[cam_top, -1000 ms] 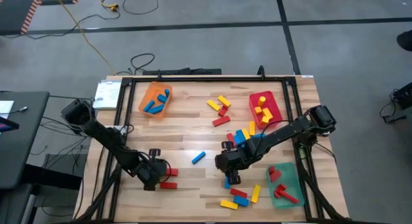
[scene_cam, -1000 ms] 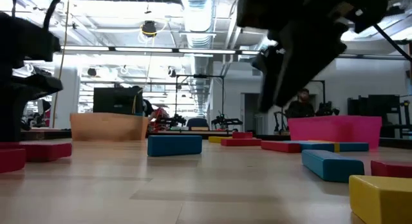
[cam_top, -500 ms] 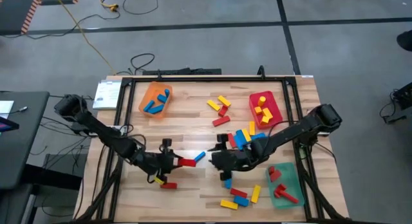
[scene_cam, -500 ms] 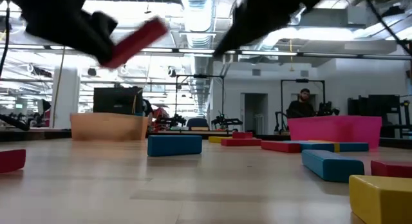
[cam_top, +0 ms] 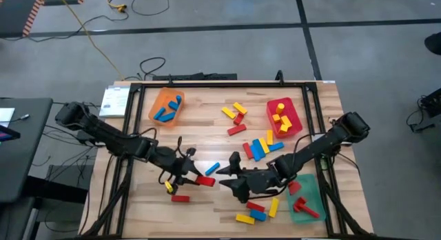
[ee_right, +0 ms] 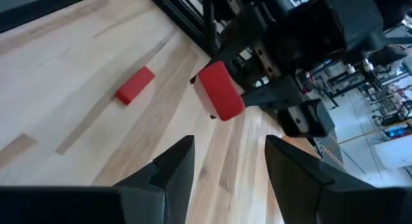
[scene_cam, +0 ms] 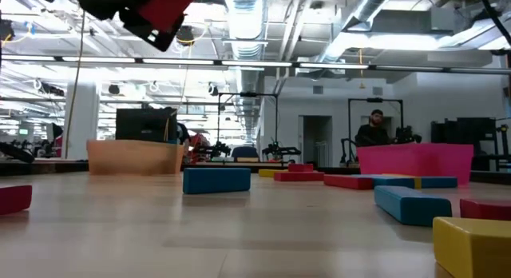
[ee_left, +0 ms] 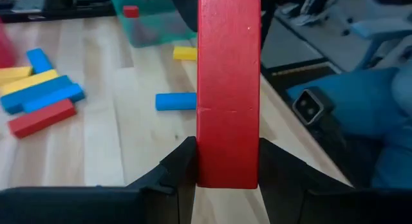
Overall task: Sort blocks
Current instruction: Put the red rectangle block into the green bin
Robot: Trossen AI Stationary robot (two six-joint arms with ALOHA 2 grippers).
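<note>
My left end effector (ee_left: 226,161) pinches a red block (ee_left: 228,89) above the bench (cam_top: 207,198); my right end effector (ee_right: 224,161), spread empty, faces it closely. I risk a collision.

The table (cam_top: 213,130) shows as pale wood in planks, grain lines running along it, with a soft sheen in the low view. The red block (ee_left: 228,89) in the left gripper (ee_left: 225,176) looks painted wood, smooth and matt, its edges crisp. The fingers (ee_left: 174,176) look like matt black plastic. The blue block (scene_cam: 216,179) on the table has the same flat, even coat. The orange tray (cam_top: 165,107) looks like translucent plastic, slightly glossy. The frame (cam_top: 207,83) round the table reads as dark metal bar.
</note>
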